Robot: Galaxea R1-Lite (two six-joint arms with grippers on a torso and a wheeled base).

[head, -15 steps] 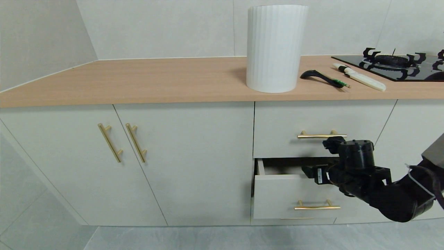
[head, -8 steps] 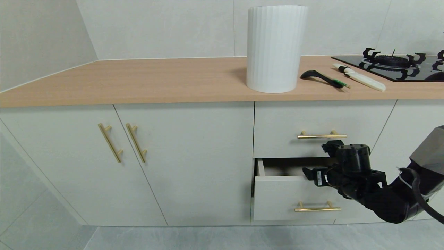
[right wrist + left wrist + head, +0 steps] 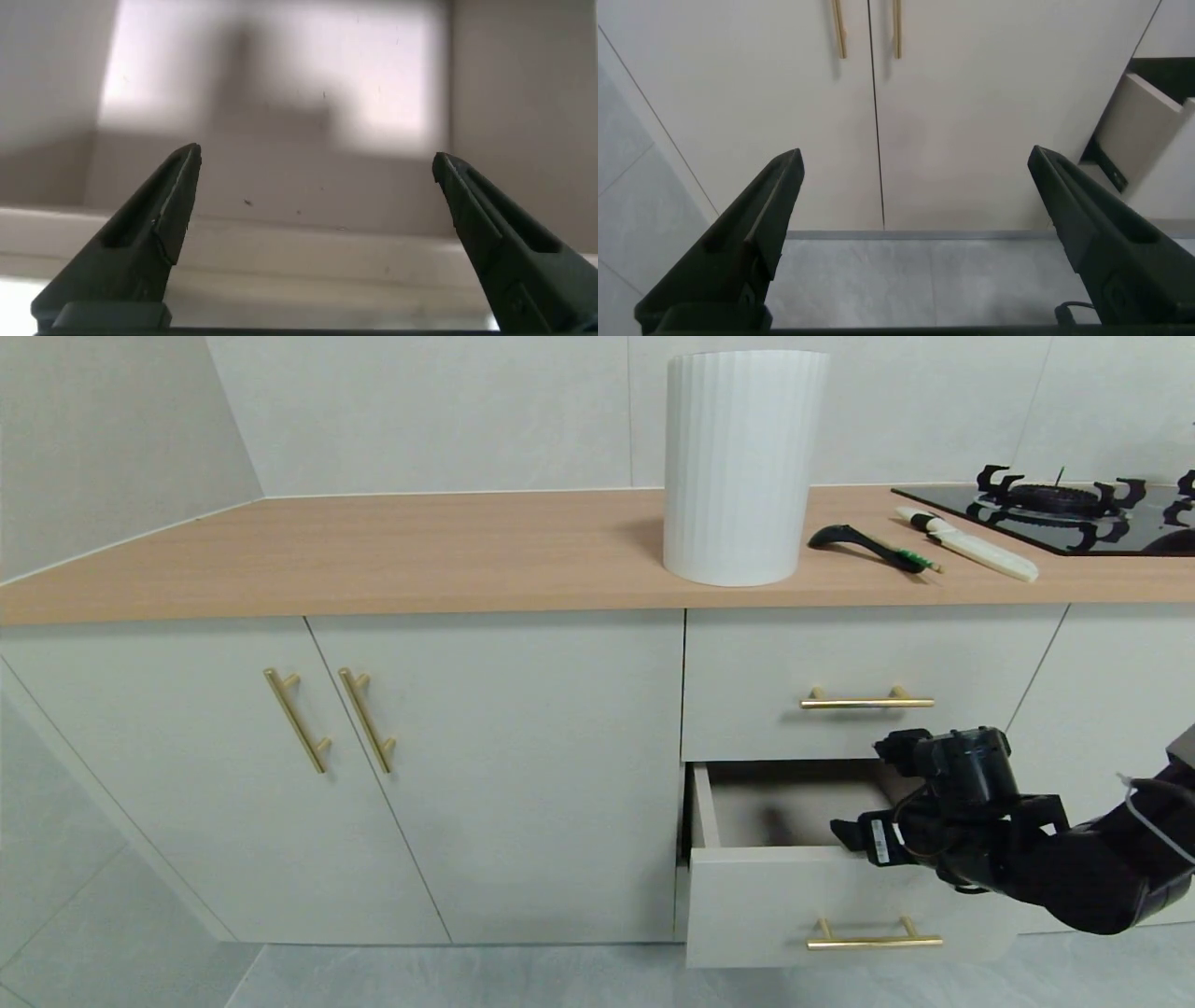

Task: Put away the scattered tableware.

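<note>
The drawer (image 3: pixel 775 896), lower right of the frame, stands pulled out — opening seems still under way. Our right gripper (image 3: pixel 313 233) at its front edge and our left gripper (image 3: pixel 915 247) are both spread, holding nothing. The ladle (image 3: pixel 873 550) and knife (image 3: pixel 971 546) lie upper right on the counter (image 3: pixel 420 551); next we should reach for one.

Countertop (image 3: pixel 420 551), mid frame: wood grain, matt. Cabinet doors (image 3: pixel 495 756) and drawer (image 3: pixel 775 905) front: smooth pale panel, matt. Bar handles (image 3: pixel 866 702): brushed gold metal, slight sheen. Ribbed white container (image 3: pixel 742 467), top centre: matt. Ladle (image 3: pixel 845 539): black, glossy, looks plastic. Knife (image 3: pixel 971 549): cream, smooth. Hob (image 3: pixel 1120 537), upper right: glossy black glass. Wall tiles (image 3: pixel 420 411): smooth, satin. Right gripper (image 3: pixel 313 233): matt black.
</note>
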